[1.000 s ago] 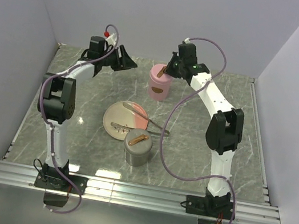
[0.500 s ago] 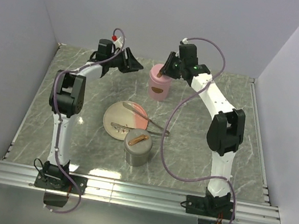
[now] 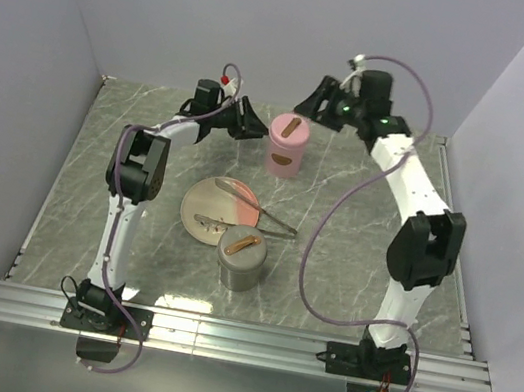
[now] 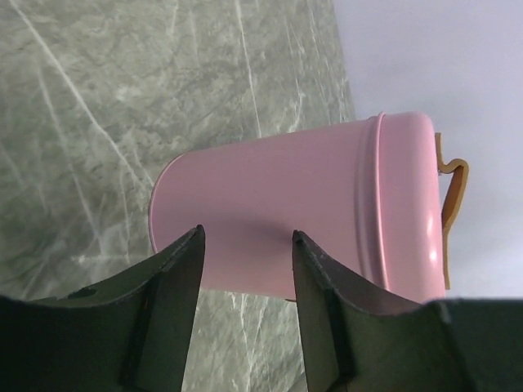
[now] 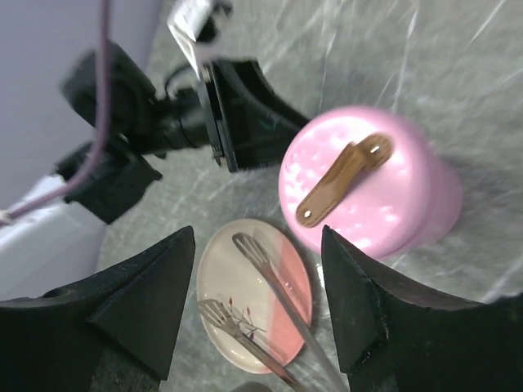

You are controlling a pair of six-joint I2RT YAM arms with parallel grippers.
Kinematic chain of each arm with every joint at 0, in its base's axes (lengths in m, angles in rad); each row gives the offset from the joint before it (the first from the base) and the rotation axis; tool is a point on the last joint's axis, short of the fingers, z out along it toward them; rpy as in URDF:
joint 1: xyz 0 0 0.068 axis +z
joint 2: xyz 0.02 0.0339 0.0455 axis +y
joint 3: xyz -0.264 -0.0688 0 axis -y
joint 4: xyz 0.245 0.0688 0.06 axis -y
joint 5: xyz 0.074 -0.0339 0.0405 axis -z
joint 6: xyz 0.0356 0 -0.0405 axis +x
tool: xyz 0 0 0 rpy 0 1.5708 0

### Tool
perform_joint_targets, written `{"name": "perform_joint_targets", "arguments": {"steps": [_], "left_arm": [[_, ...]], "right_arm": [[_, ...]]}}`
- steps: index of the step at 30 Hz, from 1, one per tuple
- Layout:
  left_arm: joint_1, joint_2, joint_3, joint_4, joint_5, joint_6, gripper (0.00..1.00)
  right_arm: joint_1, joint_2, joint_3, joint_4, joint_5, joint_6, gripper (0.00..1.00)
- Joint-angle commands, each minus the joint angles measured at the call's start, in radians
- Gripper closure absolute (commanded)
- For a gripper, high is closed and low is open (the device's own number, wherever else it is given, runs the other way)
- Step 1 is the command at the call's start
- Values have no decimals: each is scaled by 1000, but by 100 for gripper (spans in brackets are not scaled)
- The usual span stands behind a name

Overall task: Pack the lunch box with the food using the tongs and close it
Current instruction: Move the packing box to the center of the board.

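As we read it from the top cam, the tongs lie across the plate near table centre, long axis slanting far-left to near-right. Their joined end pokes past the plate rim on the R side, over the table. The 2 flat heads point far-left, spread in a narrow V over the plate, so the tongs sit open. Neither gripper touches them.

Count: 1 pr tongs, 1 plate, 2 lidded tins, 1 handle ea.

We see the pink tin upright on the far side, apart from the plate, lid on. The brown handle on top runs near-left to far-right. The steel tin stands upright at the plate's near-R rim; touching or just overlapping in view, we can't tell. Its lid is on too, w/ a brown strap on approx the same slant.

Our left gripper sits low just beside the pink tin's L side, fingers apart & aimed at its wall. The wrist cam shows the tin beyond the tips, not clamped. Our right gripper hangs above & far-R of the pink tin, jaws wide, holding nothing. Its cam looks down on lid, handle & both tong heads.
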Motion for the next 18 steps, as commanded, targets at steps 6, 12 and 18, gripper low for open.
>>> {"name": "perform_joint_targets", "arguments": {"steps": [6, 12, 18], "left_arm": [[-84, 55, 108, -25, 107, 51, 50], [-147, 67, 170, -121, 162, 169, 50], [-190, 76, 214, -229, 184, 265, 49]], "right_arm": [[-240, -75, -5, 63, -170, -64, 27], [-356, 23, 78, -14, -257, -155, 23], [-420, 182, 168, -43, -368, -195, 20]]}}
